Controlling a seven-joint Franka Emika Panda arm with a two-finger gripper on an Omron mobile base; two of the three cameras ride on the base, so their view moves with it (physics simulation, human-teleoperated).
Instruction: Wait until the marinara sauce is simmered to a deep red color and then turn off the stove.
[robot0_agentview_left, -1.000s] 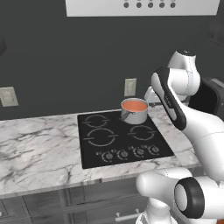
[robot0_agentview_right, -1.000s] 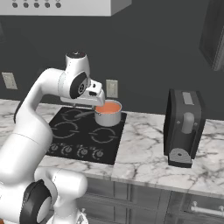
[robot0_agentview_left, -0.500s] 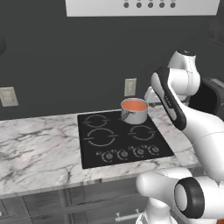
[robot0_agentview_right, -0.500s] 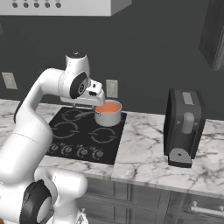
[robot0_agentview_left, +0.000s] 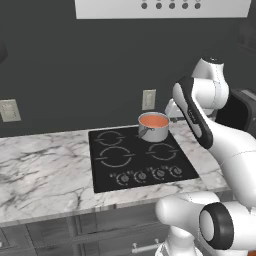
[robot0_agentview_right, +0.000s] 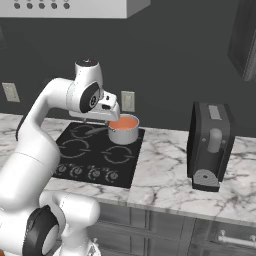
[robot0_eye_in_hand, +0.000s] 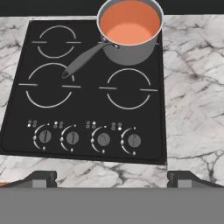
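Stove found set flush into the marbled surface, black glass top with four grey-ringed burners and a row of four round knobs along the near edge. Steel saucepan seated on the rear right burner, upright, handle reaching across toward the front left burner. Marinara sauce noted inside the saucepan as a smooth, level disc, pale orange to salmon in colour, not deep red. Same saucepan observed from the left base view at the back right of the cooktop, sauce orange there as well. From the right base view, saucepan seen just beyond the arm's wrist, sauce again orange. Tool held high above the front edge of the stove, well apart from knobs and saucepan alike, looking down over the cooktop; fingertips spread wide at the two lower corners of the hand view, nothing between them. Black coffee machine recorded on the surface to the right of the stove, well apart from it. Wall outlet noted on the dark wall behind the saucepan, range hood overhead.
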